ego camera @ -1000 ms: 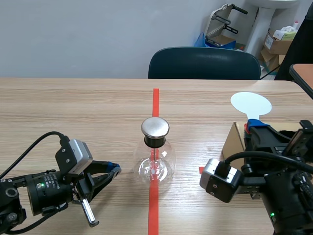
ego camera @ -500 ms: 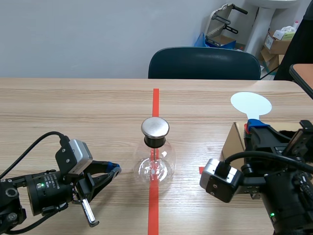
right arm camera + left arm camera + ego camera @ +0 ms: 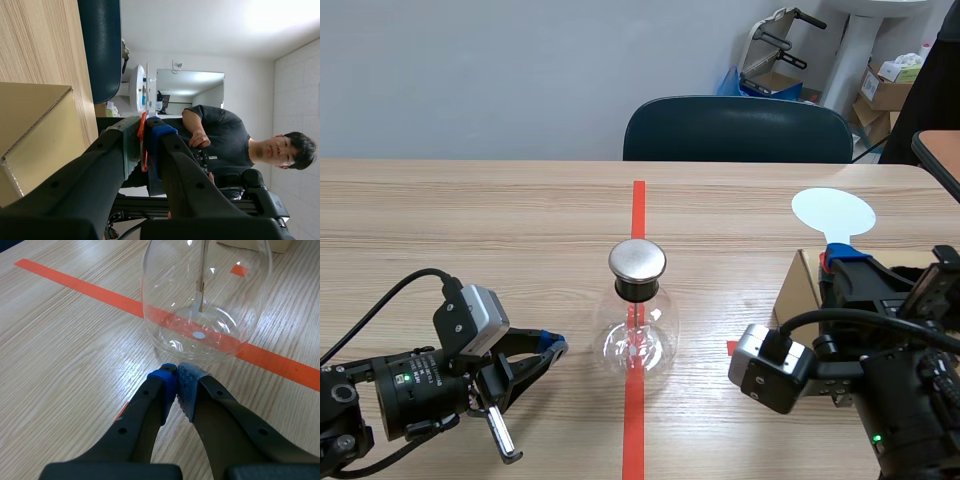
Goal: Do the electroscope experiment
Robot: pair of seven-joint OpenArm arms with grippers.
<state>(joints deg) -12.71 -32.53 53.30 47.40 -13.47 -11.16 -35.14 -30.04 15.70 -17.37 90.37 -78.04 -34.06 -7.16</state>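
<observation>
So the wooden table [image 3: 470, 230] takes up most of the scene, with a dark blue chair [image 3: 740, 130] pushed in at the far side. There's an orange-red tape line [image 3: 637, 200] running near to far down the middle.

On the right there's a cardboard box [image 3: 798, 290], with the right arm sitting right by it.

The electroscope [image 3: 637, 335] stands bang in the centre, right on the tape line. It's a round clear glass flask with a shiny metal cap [image 3: 637, 261] on a black neck. From the left wrist cam you can see straight through the glass [image 3: 210, 300] to the thin rod hanging inside.

The right gripper [image 3: 842, 262] is on the right side, above the box. Its fingers are pinched on the orange-red handle of a white disc paddle [image 3: 833, 211], and the disc sticks out toward the far side. In the right wrist cam the pads [image 3: 160, 137] squeeze that thin handle, with the disc [image 3: 136, 87] edge-on just ahead.

The left gripper [image 3: 555, 347] lies low at the near left and points at the flask. Its pads are pressed together on nothing [image 3: 176, 371]. The tips sit just beside the flask's base, and the scene shows a small gap.

A person [image 3: 220, 140] in a dark shirt also shows up in the right wrist cam's background.
</observation>
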